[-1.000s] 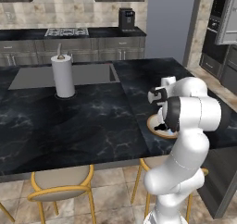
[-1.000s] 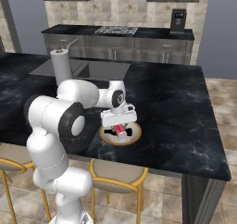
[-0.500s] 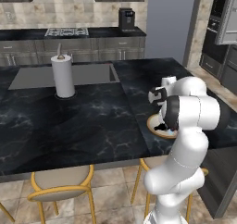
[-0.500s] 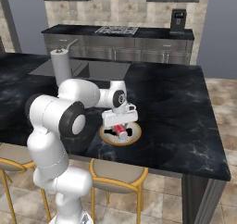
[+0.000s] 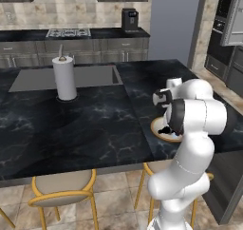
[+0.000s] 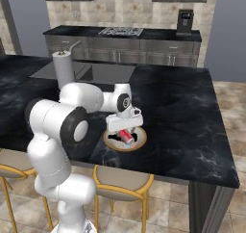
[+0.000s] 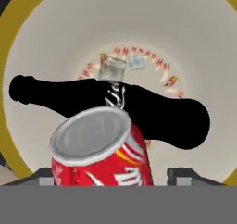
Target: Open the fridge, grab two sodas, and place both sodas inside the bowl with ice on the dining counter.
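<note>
On the black marble dining counter (image 5: pixel 95 124) stands the bowl (image 6: pixel 140 141) with its tan rim (image 7: pixel 28 28), close to the near edge. In the hand view a dark soda bottle (image 7: pixel 152 112) lies across its white inside by two ice cubes (image 7: pixel 112 68). A red soda can (image 7: pixel 102 158) lies over the bottle, also seen as red under the hand (image 6: pixel 126 135). My gripper (image 7: pixel 113 174) hangs just above the bowl (image 5: pixel 156 129), open, with its fingertips (image 7: pixel 185 174) on either side of the can and a gap on the right.
A paper towel roll (image 5: pixel 64 77) stands beside the inset sink (image 5: pixel 90 77). Yellow-framed stools (image 5: pixel 61 186) line the near edge. The back counter holds a stove (image 5: pixel 68 33) and coffee machine (image 5: pixel 129 19). A grey door panel (image 5: pixel 235 20) juts in by the black oven (image 5: pixel 220 15).
The fingers have spread away from the red can over the bowl. The arm and the bowl have stayed in place.
</note>
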